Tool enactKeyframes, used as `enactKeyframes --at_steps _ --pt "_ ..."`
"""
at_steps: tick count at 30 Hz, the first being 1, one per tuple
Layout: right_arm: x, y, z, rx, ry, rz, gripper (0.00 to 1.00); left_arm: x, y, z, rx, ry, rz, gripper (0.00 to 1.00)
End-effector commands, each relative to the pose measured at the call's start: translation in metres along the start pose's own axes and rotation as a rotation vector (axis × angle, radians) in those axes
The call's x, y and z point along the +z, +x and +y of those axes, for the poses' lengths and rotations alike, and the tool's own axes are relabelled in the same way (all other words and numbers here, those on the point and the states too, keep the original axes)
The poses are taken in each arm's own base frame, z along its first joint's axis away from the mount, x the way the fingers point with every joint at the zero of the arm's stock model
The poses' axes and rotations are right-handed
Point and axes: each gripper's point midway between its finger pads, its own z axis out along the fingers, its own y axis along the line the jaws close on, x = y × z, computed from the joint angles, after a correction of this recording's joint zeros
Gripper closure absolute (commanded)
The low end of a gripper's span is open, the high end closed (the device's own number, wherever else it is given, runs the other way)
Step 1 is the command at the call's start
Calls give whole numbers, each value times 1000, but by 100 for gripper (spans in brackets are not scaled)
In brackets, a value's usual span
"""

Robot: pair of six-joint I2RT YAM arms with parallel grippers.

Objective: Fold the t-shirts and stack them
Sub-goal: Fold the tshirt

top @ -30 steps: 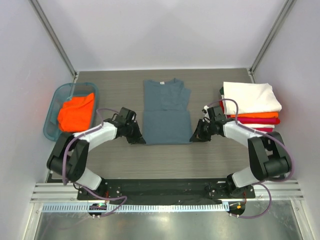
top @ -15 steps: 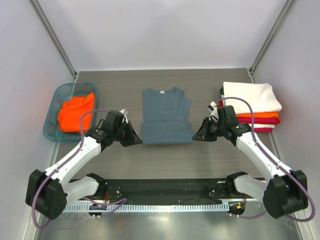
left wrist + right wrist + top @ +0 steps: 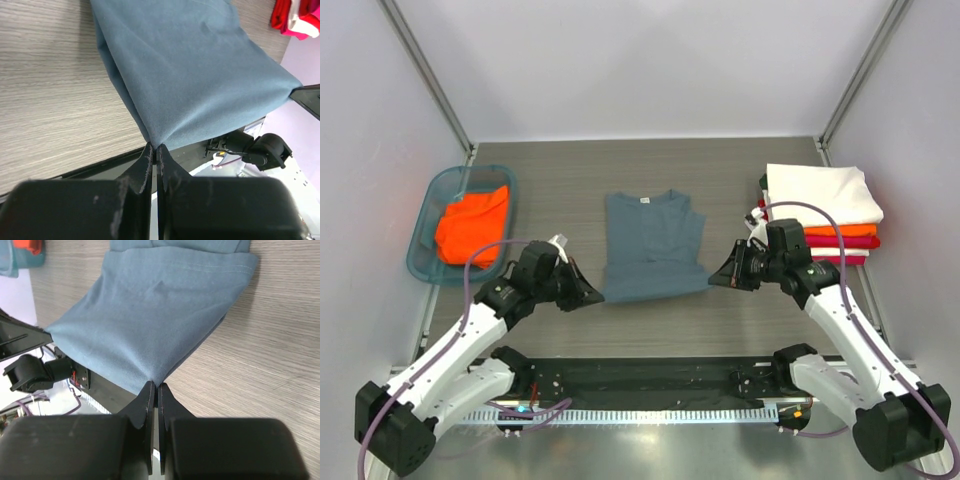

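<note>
So, both claws are pinched tight on the slate-blue t-shirt (image 3: 652,245) lying mid-table: the left gripper (image 3: 592,294) has its near-left corner and the right gripper (image 3: 716,279) has the near-right one. The folded stack (image 3: 825,200) sits at the far right, and the orange shirt (image 3: 472,225) is in the teal basket (image 3: 418,240) on the left.

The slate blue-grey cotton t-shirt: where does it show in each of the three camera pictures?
Top external: the slate blue-grey cotton t-shirt sits at the centre.
Left wrist: it fills the upper middle and right, corner pinched in the left hand.
Right wrist: it fills the upper middle and left, corner pinched in the right hand.
Shared landmark: the grey wood-grain tabletop.
</note>
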Motion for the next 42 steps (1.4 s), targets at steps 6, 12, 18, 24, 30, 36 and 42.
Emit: enactKeyframes --at_steps 6,12,18,24,30,36,42 --pt "-3 -59 2 -33 121 -125 99 -3 -35 -35 19 -18 -40 100" --pt "11 -95 1 -40 184 -138 99 2 -64 -46 45 -56 -58 100" --pt "31 -130 1 -38 217 -141 99 17 -97 -51 36 -84 -61 100" --pt "48 -166 0 -24 236 -160 99 30 -137 -55 21 -87 -79 100" --pt "72 -196 -6 9 234 -150 99 45 -173 -58 10 -76 -76 100" --pt "105 -220 -16 49 229 -123 99 69 -203 -48 -24 -94 -69 100" --pt "129 -246 -21 75 219 -131 99 91 -235 -42 -59 -103 -88 100"
